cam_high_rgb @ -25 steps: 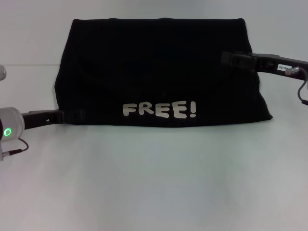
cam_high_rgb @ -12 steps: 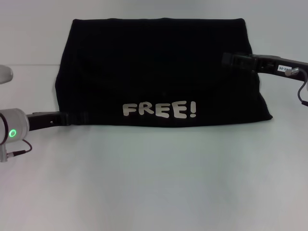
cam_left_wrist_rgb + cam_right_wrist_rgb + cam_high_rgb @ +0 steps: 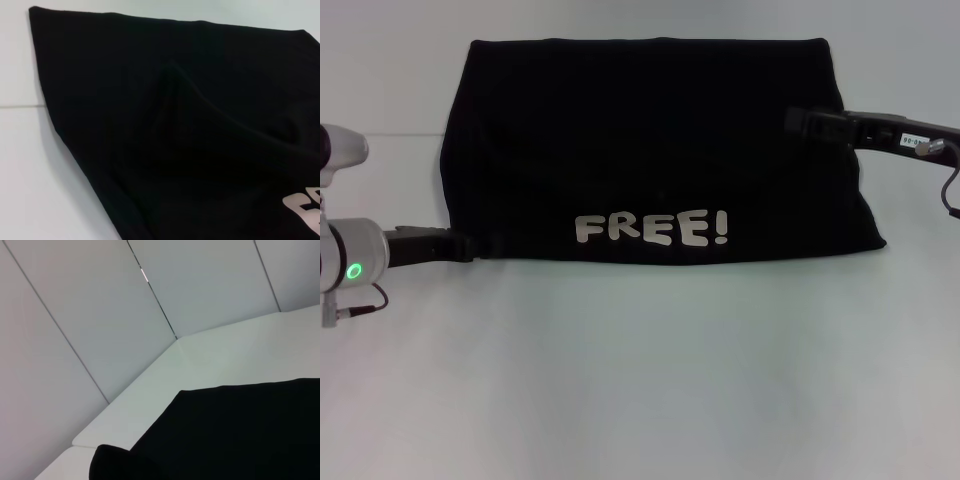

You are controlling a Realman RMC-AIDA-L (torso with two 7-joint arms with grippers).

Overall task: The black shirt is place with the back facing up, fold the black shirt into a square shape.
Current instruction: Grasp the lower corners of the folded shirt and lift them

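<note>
Your black shirt [image 3: 650,150] lies flat on the white worktop [image 3: 640,380], already folded down to a wide rectangle, lettering "FREE!" [image 3: 652,229] face up along the near edge. So the first folds look done; judging by the shape, it still needs a side-to-side fold to come out square.

What just changed: the left arm is edging in. Against the earlier head views, the left gripper [image 3: 460,245] has edged inward at the shirt's near left corner, and the wrist with the green light [image 3: 355,271] has come further into frame. The tip now sits just inside the cloth edge, over the cloth. The right gripper [image 3: 800,122] has barely shifted, hanging over the shirt's right side near the far corner.

Shirt outline is nearly unchanged across the frames: only the left edge has shifted slightly inward. That reads as a push inward on the left, not a retreat.

Jaws: can't tell on either side. Black on black in the head view, and neither wrist view shows its own fingers. Left wrist view does show a soft ridge [image 3: 200,100] in the cloth near the left corner; watch it on the next fold.
</note>
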